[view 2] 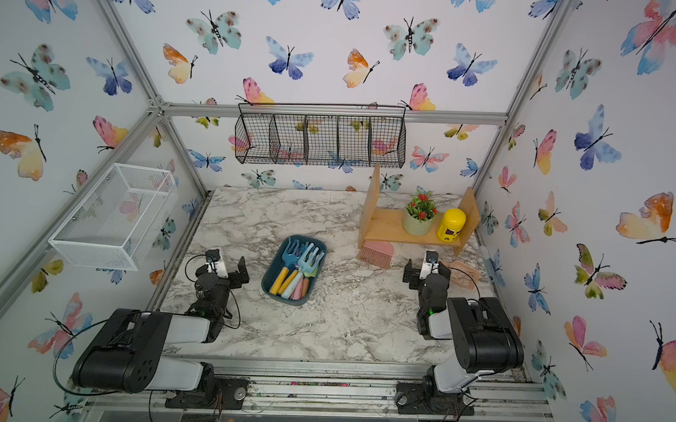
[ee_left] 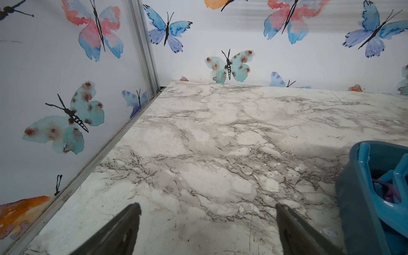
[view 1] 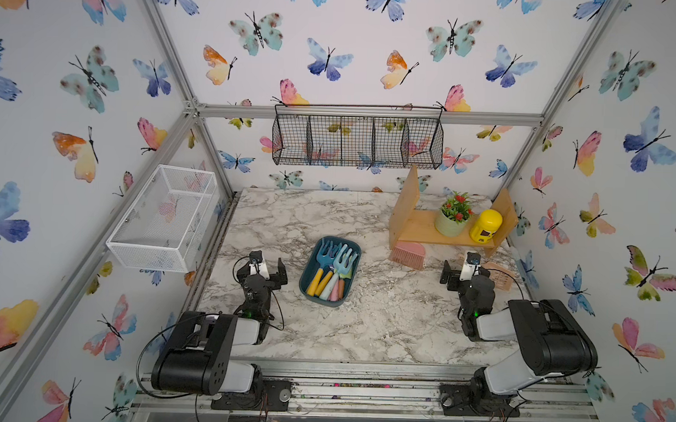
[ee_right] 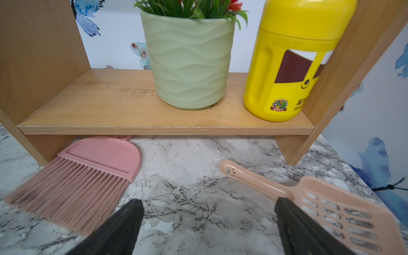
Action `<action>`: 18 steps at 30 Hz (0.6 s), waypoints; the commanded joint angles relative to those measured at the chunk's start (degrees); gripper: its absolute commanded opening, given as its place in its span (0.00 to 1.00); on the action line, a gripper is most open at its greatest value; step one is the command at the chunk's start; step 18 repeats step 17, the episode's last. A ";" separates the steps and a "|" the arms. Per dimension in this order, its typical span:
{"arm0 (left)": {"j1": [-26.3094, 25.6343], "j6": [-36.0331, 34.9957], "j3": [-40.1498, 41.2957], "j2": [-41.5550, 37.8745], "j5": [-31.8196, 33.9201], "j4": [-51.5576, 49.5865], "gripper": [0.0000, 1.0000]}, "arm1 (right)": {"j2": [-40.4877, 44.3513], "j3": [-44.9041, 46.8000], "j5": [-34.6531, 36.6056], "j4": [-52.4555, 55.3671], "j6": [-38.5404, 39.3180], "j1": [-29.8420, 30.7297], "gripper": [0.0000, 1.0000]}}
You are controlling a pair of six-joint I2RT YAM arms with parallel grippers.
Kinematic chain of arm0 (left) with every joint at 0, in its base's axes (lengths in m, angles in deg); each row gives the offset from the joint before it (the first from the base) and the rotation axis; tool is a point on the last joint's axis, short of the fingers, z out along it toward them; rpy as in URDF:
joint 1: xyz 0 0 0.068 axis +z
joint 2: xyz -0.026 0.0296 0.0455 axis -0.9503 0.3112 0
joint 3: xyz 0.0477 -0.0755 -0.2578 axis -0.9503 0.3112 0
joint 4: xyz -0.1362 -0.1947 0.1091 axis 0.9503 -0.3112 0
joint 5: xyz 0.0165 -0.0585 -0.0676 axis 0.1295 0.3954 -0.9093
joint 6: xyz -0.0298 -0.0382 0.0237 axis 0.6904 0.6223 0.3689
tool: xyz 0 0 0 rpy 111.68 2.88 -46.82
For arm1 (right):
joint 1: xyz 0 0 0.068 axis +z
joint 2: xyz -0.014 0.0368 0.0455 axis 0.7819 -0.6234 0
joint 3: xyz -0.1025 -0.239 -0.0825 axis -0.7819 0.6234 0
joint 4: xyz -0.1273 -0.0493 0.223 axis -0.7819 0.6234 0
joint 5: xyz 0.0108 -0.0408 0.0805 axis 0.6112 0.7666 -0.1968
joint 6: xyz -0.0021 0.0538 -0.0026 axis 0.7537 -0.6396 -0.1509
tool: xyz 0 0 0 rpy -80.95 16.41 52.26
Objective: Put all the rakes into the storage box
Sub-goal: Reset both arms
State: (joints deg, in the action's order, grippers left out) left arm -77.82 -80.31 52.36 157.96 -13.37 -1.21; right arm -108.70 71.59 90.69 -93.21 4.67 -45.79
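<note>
1. Rake-shaped toy tools are lying inside the dark teal plastic storage box (view 1: 321, 299), a low-walled tub with rounded corners near the middle of the white marble-patterned table (view 1: 363, 336). A darker blue pronged head (view 1: 324, 253) and a lighter blue pronged head (view 1: 346, 260) are both showing, and which one is the rake cannot be told.
2. Yellow, white, pink and orange handles (view 1: 313, 283) are overlapping at the tub's near end, so it is hard to match handles to heads.
3. Left gripper (ee_left: 208, 208) is hanging over bare table just beside the tub, jaws spread wide and gripping nothing. The left wrist view is cutting the tub off at the frame edge.
4. Right gripper (ee_right: 208, 202) is hovering before the light wooden shelf (ee_right: 132, 103), jaws spread wide and empty. One finger is covering part of the peach slotted plastic scoop (ee_right: 254, 176); contact cannot be judged.
5. Pink plastic hand brush (ee_right: 106, 154) is poking out from under the shelf, its handle hidden beneath the board.
6. Pale green ribbed plant pot (ee_right: 189, 66) and yellow plastic bottle (ee_right: 276, 66) are standing on the shelf. The right wrist view is cropping the plant, and the bottle is partly hiding the shelf's side panel.
</note>
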 commanded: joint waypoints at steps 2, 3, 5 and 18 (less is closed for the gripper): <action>0.22 -0.52 -0.14 0.13 -1.30 0.87 0.98 | 0.15 -0.61 -0.58 -0.02 -0.52 -0.20 0.99; 0.31 -0.52 -0.14 0.20 -1.39 0.86 0.98 | 0.15 -0.61 -0.58 -0.02 -0.45 -0.20 0.99; 0.48 -0.42 -0.38 0.21 -1.84 0.62 0.98 | 0.15 -0.61 -0.58 -0.02 -0.52 -0.20 0.99; 3.10 0.62 -1.38 0.31 -6.62 -1.48 0.98 | 0.15 -0.66 -0.58 0.07 -0.52 -0.20 0.99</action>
